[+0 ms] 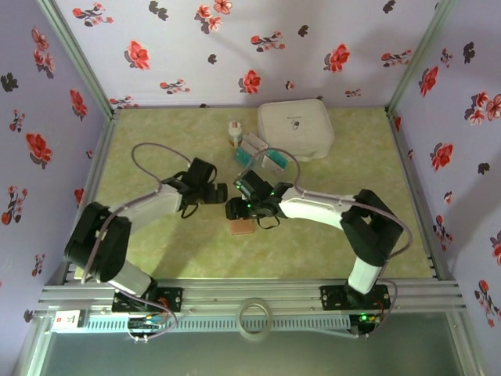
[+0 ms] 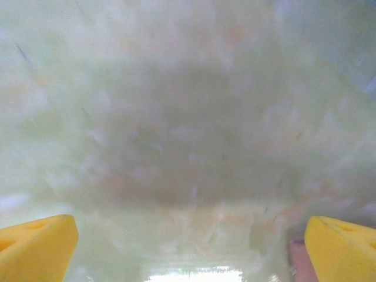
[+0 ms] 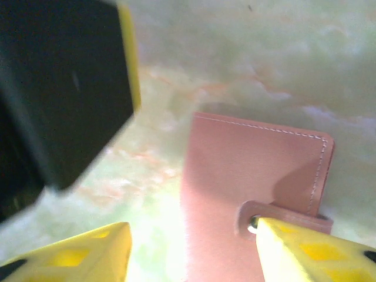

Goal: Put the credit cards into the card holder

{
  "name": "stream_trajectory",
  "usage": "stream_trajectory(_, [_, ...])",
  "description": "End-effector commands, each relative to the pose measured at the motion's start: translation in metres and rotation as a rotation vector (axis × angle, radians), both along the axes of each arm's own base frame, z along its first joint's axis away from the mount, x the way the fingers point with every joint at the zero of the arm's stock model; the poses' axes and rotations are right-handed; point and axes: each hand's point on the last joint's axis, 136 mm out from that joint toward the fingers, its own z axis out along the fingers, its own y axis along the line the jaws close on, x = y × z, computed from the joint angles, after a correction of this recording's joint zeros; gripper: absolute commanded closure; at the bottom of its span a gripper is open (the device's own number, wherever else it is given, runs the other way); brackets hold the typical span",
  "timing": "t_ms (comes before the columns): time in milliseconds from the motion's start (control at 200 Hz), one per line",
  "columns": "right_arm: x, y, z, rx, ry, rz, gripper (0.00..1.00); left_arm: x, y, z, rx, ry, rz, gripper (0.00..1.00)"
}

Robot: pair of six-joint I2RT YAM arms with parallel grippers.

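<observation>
Elbows out, L arm and R arm reach inward from the near edge, wrists meeting at mid tabletop. L pincer sits low over the surface, fingers spread wide, nothing betw. them. R pincer is just beside it, tilted down over the holder, also spread wide, gripping nothing. One finger is at the strap snap; can't tell if touching. Holder is reddish-brown, lying flat, w/ stitched edge. Farther back, cards, white & teal, bunch near a bottle and a white case.
</observation>
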Motion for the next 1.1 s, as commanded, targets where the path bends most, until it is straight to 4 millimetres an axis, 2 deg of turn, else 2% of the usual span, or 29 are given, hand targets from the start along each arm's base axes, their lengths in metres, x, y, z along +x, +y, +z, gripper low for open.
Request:
stream_trajectory(0, [0.002,-0.011,0.052,0.058,-0.072,0.001,0.29,0.012,0.012,0.055,-0.042,-0.106,0.001,0.00])
stream_trajectory(25, [0.004,-0.018,0.059,0.065,-0.085,-0.010,0.27,0.013,0.016,0.063,-0.051,-0.125,0.008,0.00])
stream_trajectory(45, [0.006,-0.025,0.062,0.069,-0.092,-0.027,0.20,0.013,0.019,0.069,-0.058,-0.139,0.012,0.00])
stream_trajectory(80, [0.009,-0.036,0.071,0.083,-0.112,-0.048,0.17,0.013,0.025,0.080,-0.071,-0.172,0.021,0.00])
stream_trajectory(100, [0.011,-0.044,0.074,0.088,-0.125,-0.068,0.03,0.012,0.028,0.086,-0.078,-0.190,0.026,0.00])
stream_trajectory(115, [0.013,-0.050,0.077,0.092,-0.136,-0.079,0.01,0.012,0.031,0.090,-0.083,-0.205,0.029,0.00])
stream_trajectory(275, [0.028,-0.130,0.104,0.070,-0.280,-0.255,0.01,0.002,0.058,0.132,-0.132,-0.369,0.072,0.00])
stream_trajectory(500, [0.032,-0.252,0.134,-0.198,-0.591,-0.553,0.01,-0.011,0.092,0.153,-0.038,-0.550,0.082,0.00])
stream_trajectory(600, [0.031,-0.297,0.144,-0.272,-0.726,-0.708,0.01,-0.013,0.112,0.150,0.044,-0.616,0.130,0.00])
stream_trajectory(705, [0.031,-0.328,0.148,-0.300,-0.831,-0.810,0.01,-0.015,0.131,0.147,0.125,-0.684,0.173,0.00])
stream_trajectory(775, [0.032,-0.349,0.145,-0.344,-0.856,-0.877,0.00,-0.015,0.146,0.138,0.167,-0.682,0.205,0.00])
stream_trajectory(920, [0.041,-0.385,0.122,-0.460,-0.833,-0.960,0.01,-0.010,0.174,0.110,0.231,-0.649,0.270,0.00])
stream_trajectory(1095, [0.057,-0.411,0.083,-0.590,-0.754,-1.011,0.01,0.007,0.202,0.072,0.251,-0.623,0.344,0.00])
